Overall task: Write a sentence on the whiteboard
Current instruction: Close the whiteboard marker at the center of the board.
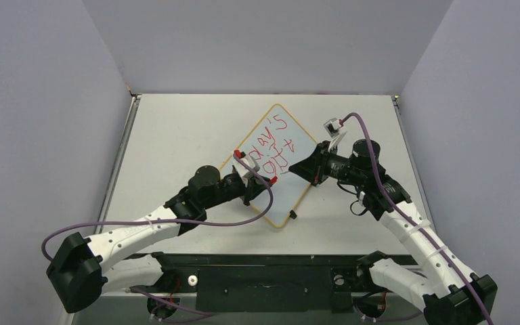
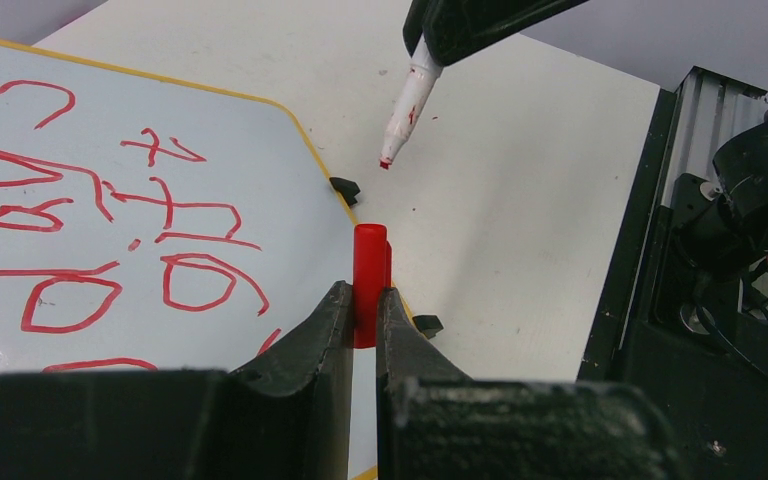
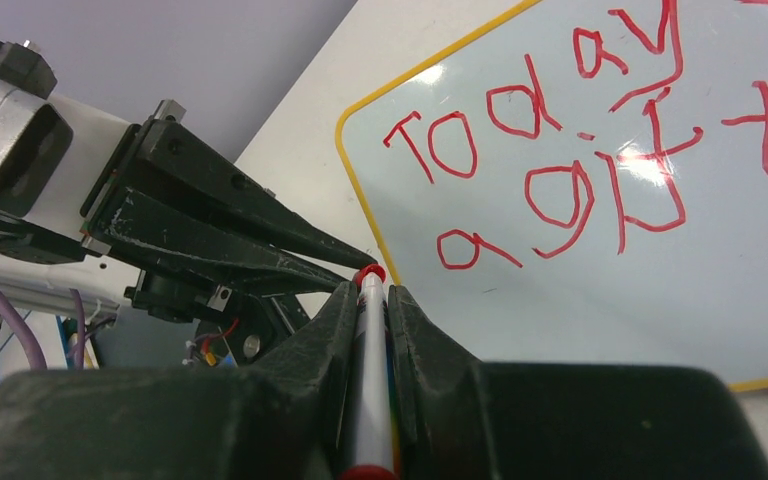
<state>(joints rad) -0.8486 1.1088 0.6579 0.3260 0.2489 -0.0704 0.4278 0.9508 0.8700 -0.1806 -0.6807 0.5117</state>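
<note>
Whiteboard [image 1: 298, 145] is laid flat at the middle of the table [image 1: 176, 128], turned cornerwise between the two arms, and the scene is taken from the near side outward. Nearest, a purple cable [image 1: 257, 213] of the left arm is seen from above crossing the board's near corner. Just beyond it, the left gripper [image 2: 365, 300] is clamped on a red cap [image 2: 370, 260], held nearly level in the air above the board. A little farther, the right gripper [image 3: 368, 300] is closed around a white marker [image 3: 370, 390], whose bare red tip is pointed down toward the cap, near it but not touching. Beyond both, the sentence [image 3: 560, 160] is written in red on the board in two lines, "Today's" above "a gift". The writing is judged done, and capping is judged to be the step in hand. If tip and cap are not lined up, ink could be smeared on the cap's outside, the fingers or the table. If the cable or an arm is dragged across the board, the letters could be smudged. Counted: one board, one sentence in two lines, two clips, one marker, one cap, two grippers, two cables.
</note>
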